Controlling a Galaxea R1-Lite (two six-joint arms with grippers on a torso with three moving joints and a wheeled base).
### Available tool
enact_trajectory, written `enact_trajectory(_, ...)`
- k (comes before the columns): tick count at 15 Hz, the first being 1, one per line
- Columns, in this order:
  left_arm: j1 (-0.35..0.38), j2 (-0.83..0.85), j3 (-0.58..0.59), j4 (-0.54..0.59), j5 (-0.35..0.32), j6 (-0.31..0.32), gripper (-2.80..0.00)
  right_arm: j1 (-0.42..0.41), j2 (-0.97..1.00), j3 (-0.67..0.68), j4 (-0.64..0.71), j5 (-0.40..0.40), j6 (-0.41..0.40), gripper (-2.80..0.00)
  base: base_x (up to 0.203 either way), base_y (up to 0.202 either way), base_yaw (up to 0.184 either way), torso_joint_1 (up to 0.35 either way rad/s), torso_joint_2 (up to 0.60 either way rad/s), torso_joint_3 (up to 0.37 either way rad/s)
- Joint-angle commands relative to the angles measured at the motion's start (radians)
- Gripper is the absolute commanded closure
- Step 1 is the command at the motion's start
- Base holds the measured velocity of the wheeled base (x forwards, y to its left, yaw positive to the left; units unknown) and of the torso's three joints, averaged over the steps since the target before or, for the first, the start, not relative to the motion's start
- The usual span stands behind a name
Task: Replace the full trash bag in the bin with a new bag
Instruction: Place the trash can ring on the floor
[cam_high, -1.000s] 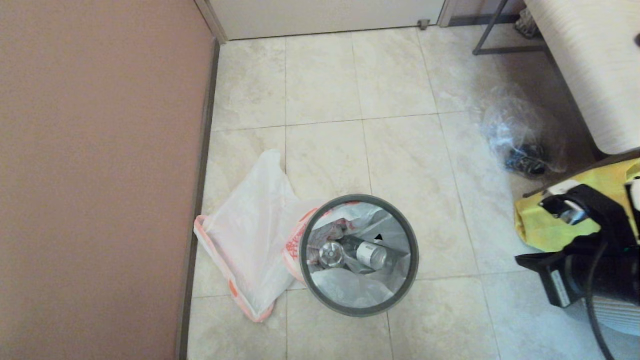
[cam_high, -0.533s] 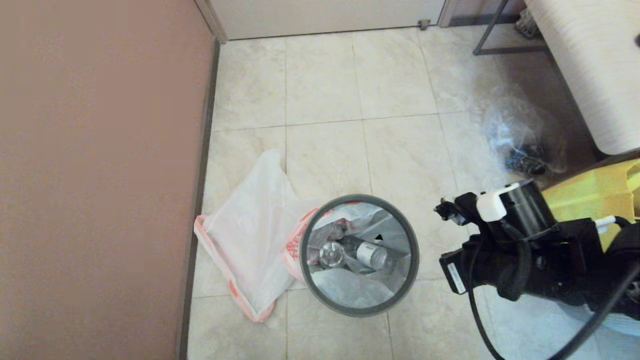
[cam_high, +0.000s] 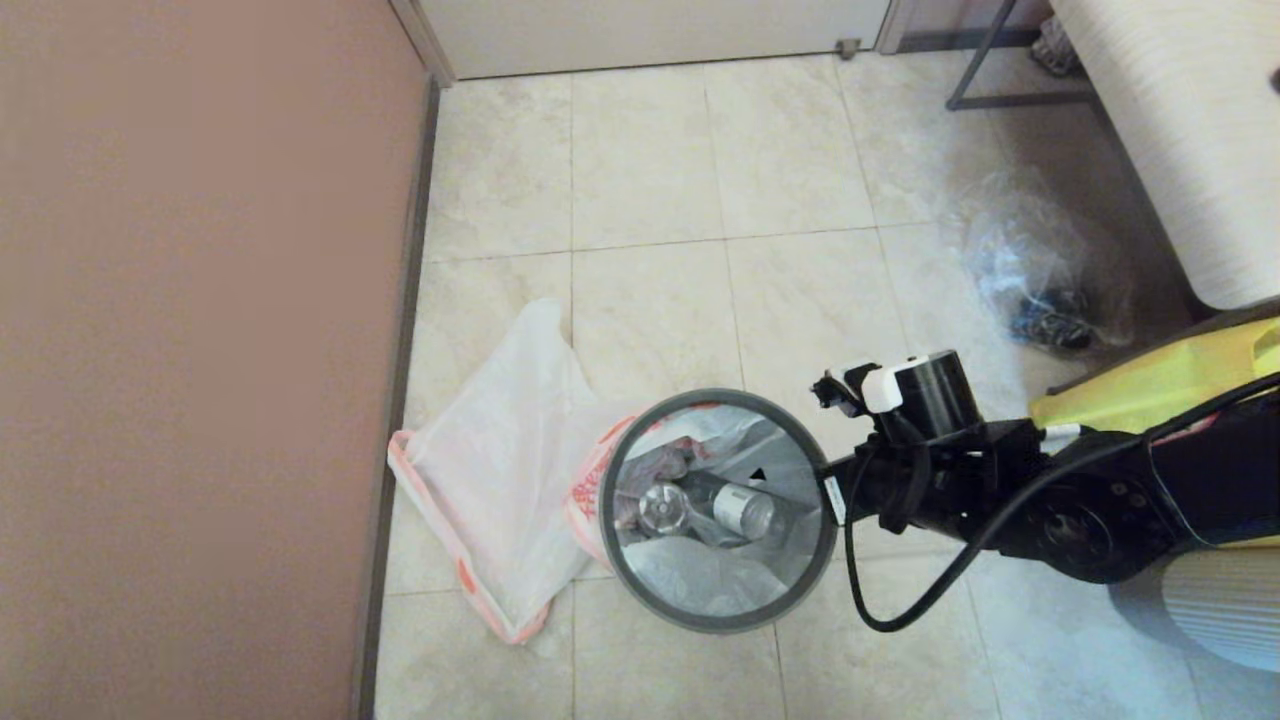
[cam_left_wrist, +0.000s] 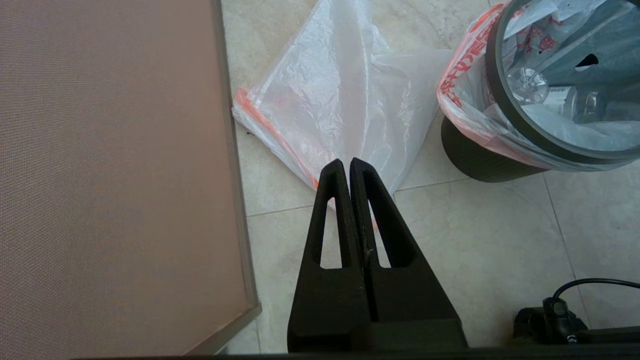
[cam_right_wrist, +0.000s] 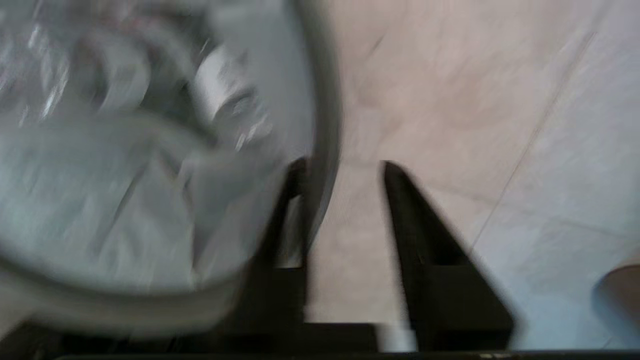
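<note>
1. My right claw (cam_right_wrist: 340, 165) has swung in from the lower right of the head view and now sits at the right edge of the bin (cam_high: 718, 510), in the middle of that frame. A second ago the arm was folded against the yellow bag (cam_high: 1150, 385) at the right border, well apart from the bin.
2. The claw has also changed shape: its two black fingers (cam_right_wrist: 420, 225) now stand spread. In the wrist view, one finger lies in front of the grey hoop (cam_right_wrist: 325, 100) and the other out over bare tile. I cannot tell whether either finger touches the hoop.
3. The bin itself has not moved. It stands on the tiled floor (cam_high: 650, 150), with the full bag (cam_high: 700, 580) inside, holding a bottle (cam_high: 745, 508) and other clutter, its printed edge folded over the rim on the left.
4. The new bag (cam_high: 500, 470) lies flat on the floor just left of the bin, its corner against the bin's side.
5. My left claw (cam_left_wrist: 349, 167) stays parked, fingers pressed together and pinching nothing, hanging above the new bag's near corner.
6. My reading: the job is only beginning. The hoop pins the full bag, so it probably must come off first, and my spread fingers look lined up for that grab.
</note>
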Motion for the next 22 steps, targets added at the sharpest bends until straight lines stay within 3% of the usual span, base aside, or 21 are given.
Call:
enact_trajectory(1,0.000,0.001,0.011,-0.001,0.000,0.001,0.00,0.011,0.032,-0.035,-0.002,-0.016,-0.001,-2.80,0.000,0.000,0.000,0.000,0.00,0.000)
enact_trajectory(4,0.000,0.001,0.011,-0.001,0.000,0.001,0.00,0.005,0.070,-0.049,-0.003,-0.021,-0.001,-2.80,0.000,0.000,0.000,0.000,0.00,0.000)
enact_trajectory(5,0.000,0.001,0.011,-0.001,0.000,0.001,0.00,-0.005,0.082,-0.050,-0.004,-0.020,-0.001,0.00,0.000,0.000,0.000,0.000,0.00,0.000)
enact_trajectory(14,0.000,0.001,0.011,-0.001,0.000,0.001,0.00,0.013,0.046,-0.055,0.008,-0.023,-0.004,0.00,0.000,0.000,0.000,0.000,0.00,0.000)
enact_trajectory(22,0.000,0.001,0.011,-0.001,0.000,0.001,0.00,0.133,-0.166,0.030,0.098,-0.061,0.002,0.00,0.000,0.000,0.000,0.000,0.00,0.000)
